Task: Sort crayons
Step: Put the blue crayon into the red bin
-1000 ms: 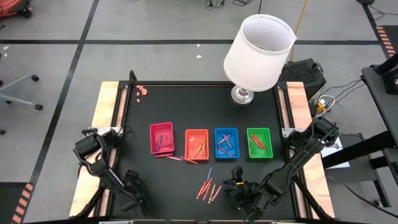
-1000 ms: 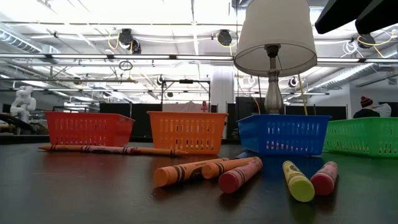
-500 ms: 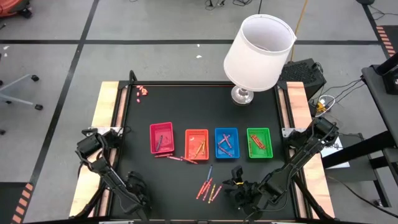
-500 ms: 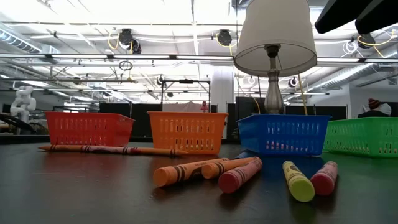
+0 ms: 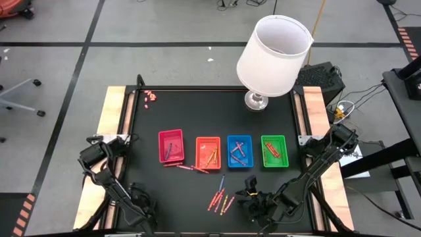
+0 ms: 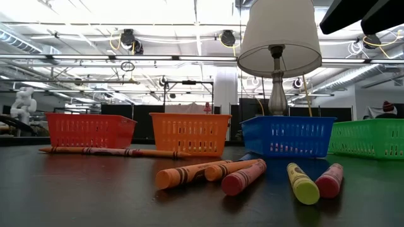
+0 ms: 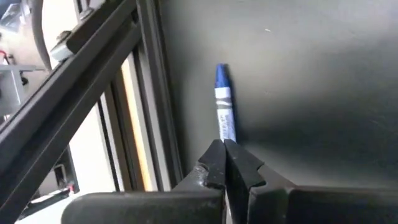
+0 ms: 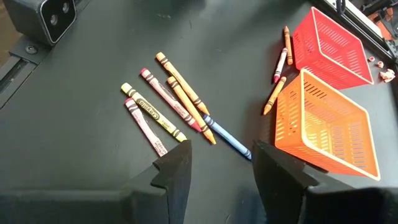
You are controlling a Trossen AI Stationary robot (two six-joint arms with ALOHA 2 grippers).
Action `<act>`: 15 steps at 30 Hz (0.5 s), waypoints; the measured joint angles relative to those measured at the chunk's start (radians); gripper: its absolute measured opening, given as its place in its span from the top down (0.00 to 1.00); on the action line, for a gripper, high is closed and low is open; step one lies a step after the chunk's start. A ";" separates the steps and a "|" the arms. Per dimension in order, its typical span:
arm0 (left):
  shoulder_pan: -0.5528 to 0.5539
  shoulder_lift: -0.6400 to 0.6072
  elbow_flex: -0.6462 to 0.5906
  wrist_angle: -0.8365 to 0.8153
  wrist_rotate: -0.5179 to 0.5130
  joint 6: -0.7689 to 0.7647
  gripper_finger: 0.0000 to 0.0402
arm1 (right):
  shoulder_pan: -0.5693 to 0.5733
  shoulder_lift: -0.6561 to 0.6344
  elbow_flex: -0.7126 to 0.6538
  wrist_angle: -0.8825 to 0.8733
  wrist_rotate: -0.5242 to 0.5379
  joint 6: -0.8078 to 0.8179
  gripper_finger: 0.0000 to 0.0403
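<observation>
Four colour-matched trays (image 5: pixel 208 151) await sorting; our left tool (image 7: pixel 224 163) sits empty near a blue crayon (image 7: pixel 224 107), right tool (image 8: pixel 219 163) spread over loose crayons (image 8: pixel 171 102).

White-shaded lamp (image 5: pixel 273 56) at table's (image 5: pixel 197 108) far edge; pink bits (image 5: pixel 150 97) near far-left corner.

Robotics lab or open test hall, not a home. Grey concrete floor (image 5: pixel 59 72) marked with dark tape lines. Black-topped table (image 5: pixel 191 108) on a wood-and-metal frame, arms bolted at its sides. Exposed ceiling trusses (image 6: pixel 126 57) with strip lights and hanging yellow cables (image 6: pixel 117 41) seen across the room. Rolling chair base (image 5: pixel 20 92) at the floor's edge. White humanoid figure (image 6: pixel 24 101) standing far off.
</observation>
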 joint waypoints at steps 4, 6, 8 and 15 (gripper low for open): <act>-0.009 0.000 -0.019 0.025 -0.008 -0.049 1.00 | 0.000 0.000 0.000 -0.001 0.000 0.000 0.63; -0.010 -0.001 -0.025 0.039 -0.008 -0.057 1.00 | 0.000 0.000 0.000 -0.001 0.000 0.000 0.63; -0.011 -0.002 -0.028 0.055 -0.028 -0.058 1.00 | 0.000 0.000 0.000 -0.001 0.000 0.000 0.63; -0.002 -0.001 0.027 -0.003 -0.063 -0.021 1.00 | 0.000 0.000 0.000 -0.002 0.000 0.000 0.63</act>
